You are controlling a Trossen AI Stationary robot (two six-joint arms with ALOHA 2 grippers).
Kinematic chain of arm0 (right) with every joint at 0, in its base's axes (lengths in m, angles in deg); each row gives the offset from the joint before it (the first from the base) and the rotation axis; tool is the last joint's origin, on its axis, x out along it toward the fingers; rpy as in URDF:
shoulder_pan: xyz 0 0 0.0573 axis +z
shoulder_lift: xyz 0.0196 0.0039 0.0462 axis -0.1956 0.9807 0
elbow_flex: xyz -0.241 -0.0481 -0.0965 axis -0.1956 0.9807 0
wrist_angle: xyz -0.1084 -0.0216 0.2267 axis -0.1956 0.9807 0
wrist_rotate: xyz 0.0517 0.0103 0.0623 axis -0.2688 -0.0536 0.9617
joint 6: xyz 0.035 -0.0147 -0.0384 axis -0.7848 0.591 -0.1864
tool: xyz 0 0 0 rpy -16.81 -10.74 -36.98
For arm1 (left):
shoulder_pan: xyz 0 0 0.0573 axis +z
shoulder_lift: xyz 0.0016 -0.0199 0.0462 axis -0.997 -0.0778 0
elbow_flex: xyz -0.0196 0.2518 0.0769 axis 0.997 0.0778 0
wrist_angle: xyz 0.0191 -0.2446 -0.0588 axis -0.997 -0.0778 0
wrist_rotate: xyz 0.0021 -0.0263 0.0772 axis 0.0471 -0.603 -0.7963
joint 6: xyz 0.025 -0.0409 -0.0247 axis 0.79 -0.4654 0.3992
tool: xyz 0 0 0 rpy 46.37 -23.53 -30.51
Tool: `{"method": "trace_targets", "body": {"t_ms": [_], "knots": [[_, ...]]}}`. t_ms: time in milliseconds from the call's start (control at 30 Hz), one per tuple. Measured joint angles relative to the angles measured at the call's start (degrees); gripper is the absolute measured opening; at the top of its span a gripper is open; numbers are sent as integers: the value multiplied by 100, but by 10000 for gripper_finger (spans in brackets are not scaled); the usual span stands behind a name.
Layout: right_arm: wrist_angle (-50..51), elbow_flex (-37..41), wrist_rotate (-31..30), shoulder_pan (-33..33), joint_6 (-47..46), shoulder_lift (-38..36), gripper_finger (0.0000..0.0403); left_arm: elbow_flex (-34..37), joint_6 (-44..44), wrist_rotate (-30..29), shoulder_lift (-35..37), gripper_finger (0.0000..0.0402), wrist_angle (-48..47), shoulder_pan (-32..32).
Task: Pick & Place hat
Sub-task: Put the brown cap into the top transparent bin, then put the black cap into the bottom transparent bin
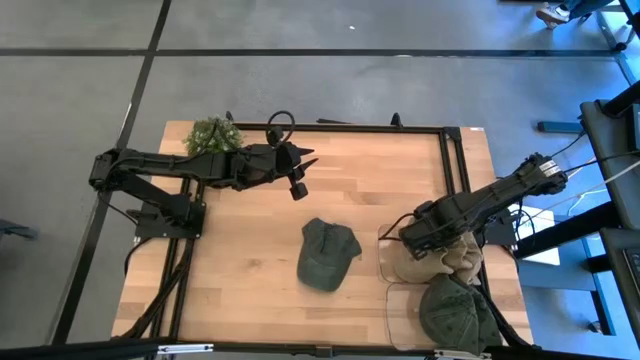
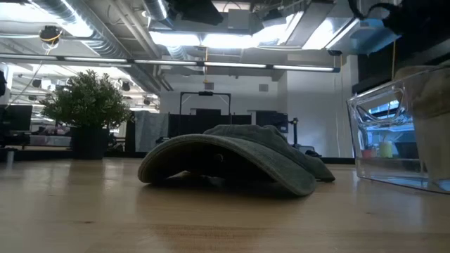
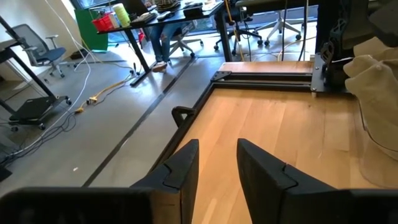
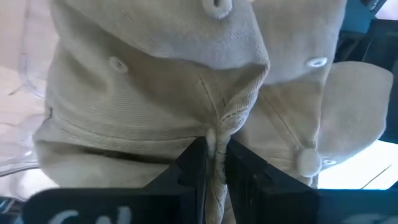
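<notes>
Closest to your right gripper [image 4: 211, 163], the jaws are pinching a gathered fold of the beige hat [image 4: 186, 81]. You are holding soft cloth, light and limp, so it will sag and swing under the pinch rather than keep its shape. The fold is thin, and I judge it could slip free if you jerk; the seam ridge where the panels meet gives the surest bite. From above, that hat sits at the clear bin [image 1: 392, 262] on the right of the tabletop [image 1: 240, 260], with the gripper over it.

Just beside it, nearer the table's front edge, a second green hat [image 1: 455, 312] lies in another clear tray. A third, the green hat [image 1: 327, 253] in the middle of the tabletop, rests crown up and well apart from both arms. Its brim is the only stiff part; take the crown and it will crumple.

Farther off, your left gripper [image 1: 300, 172] hangs above the back of the tabletop near the small plant [image 1: 213, 136], its jaws spread and holding nothing.

You cannot tell how many beige hats are bunched together in the bin, nor how much of the held one is clear of its wall. The level view cuts off the bin and does not show your right gripper.
</notes>
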Motion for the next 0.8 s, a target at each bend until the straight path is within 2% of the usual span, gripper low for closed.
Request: {"method": "trace_targets", "body": {"t_ms": [267,433,600,700,800], "knots": [[6,12,116,-57,284,-1,70,0,0,0,1,103,6,0],[4,-119,114,-162,306,-142,133,0,0,0,0,104,4,0],[6,-204,-249,-181,280,-589,202,0,0,0,0,106,4,0],[8,-255,-367,-181,-69,-958,228,0,0,0,0,106,2,0],[9,-355,-754,-181,-445,-1353,242,0,0,-2,0,104,0,0]]}}
